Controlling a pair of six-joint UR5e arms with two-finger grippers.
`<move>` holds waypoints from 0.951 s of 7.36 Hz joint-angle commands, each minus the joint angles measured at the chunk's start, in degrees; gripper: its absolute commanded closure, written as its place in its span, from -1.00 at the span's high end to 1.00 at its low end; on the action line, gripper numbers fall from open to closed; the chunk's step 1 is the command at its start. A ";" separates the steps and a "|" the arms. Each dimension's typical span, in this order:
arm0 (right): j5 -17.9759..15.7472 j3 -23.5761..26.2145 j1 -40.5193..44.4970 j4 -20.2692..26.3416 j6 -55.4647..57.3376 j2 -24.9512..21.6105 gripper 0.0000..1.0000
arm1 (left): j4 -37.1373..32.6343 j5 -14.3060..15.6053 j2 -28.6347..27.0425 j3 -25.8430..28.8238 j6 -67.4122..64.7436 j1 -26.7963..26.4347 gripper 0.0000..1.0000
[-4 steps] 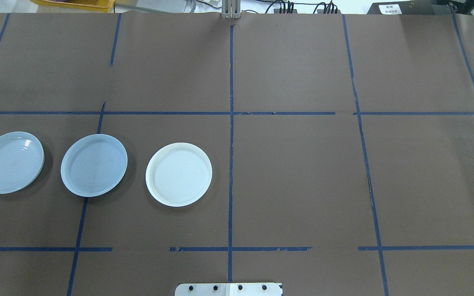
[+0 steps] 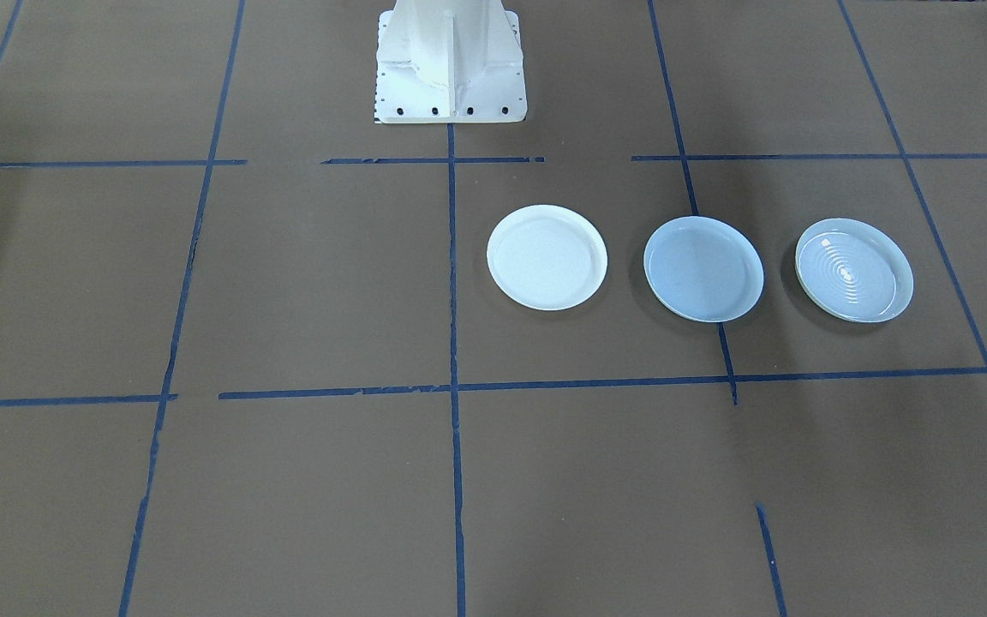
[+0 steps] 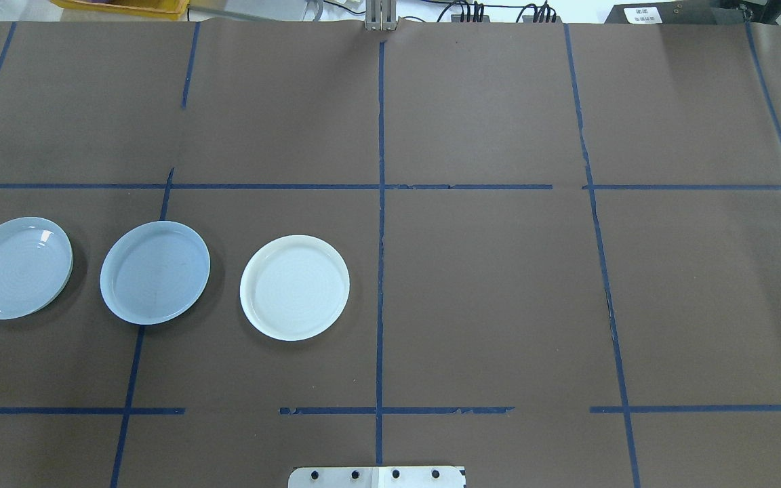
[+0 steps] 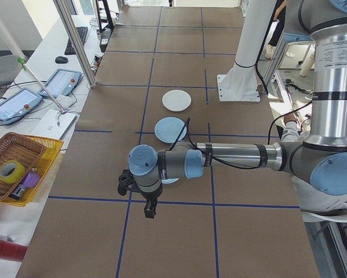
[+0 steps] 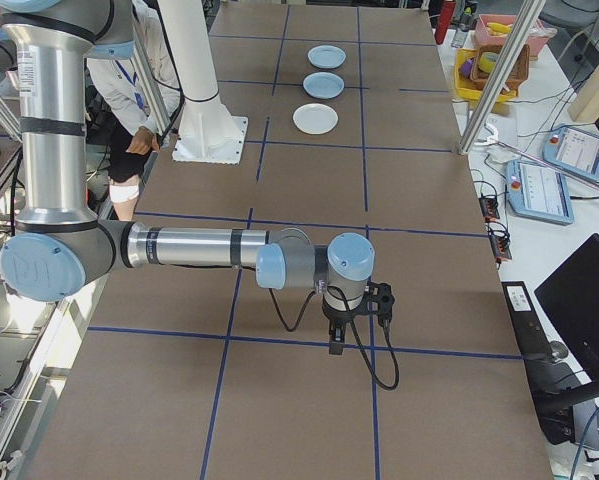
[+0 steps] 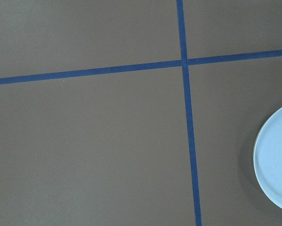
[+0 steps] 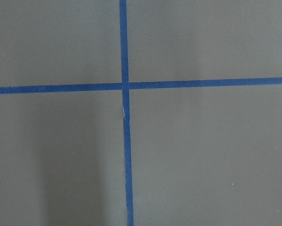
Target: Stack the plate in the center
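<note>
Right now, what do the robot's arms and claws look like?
Both arms are shiny silver tubes with pale blue round caps at the joints. A black cable runs along the left arm and the right arm. Each ends in a small black claw: left, right.

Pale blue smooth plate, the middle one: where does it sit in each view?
Front-facing: pale blue plate, right of centre, between two others.
Overhead, left half, middle of row.
Exterior left, centre, beyond the near arm.
Exterior right, far top, middle of three.
Left wrist: cannot tell which plate shows at the edge.
Right wrist: not in view.
Shared landmark: white plate beside it.
</note>
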 commanded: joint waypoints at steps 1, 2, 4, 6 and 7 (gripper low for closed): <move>-0.05 0.00 0.00 0.00 -0.03 0.00 1.00 | -3.86 -0.30 -0.08 0.61 -0.14 0.33 1.00; 0.04 0.00 0.00 0.00 0.05 0.00 1.00 | -7.47 -0.56 0.01 2.18 -0.23 1.55 1.00; 0.04 0.00 0.00 0.00 0.06 0.00 1.00 | -19.03 -0.65 0.01 6.39 -12.63 6.81 1.00; 0.04 0.00 0.00 0.00 0.06 0.00 1.00 | -30.75 -0.91 0.28 9.92 -24.51 12.96 1.00; 0.04 0.00 0.00 0.00 0.06 0.00 1.00 | -33.41 -0.91 0.28 10.11 -29.97 16.04 1.00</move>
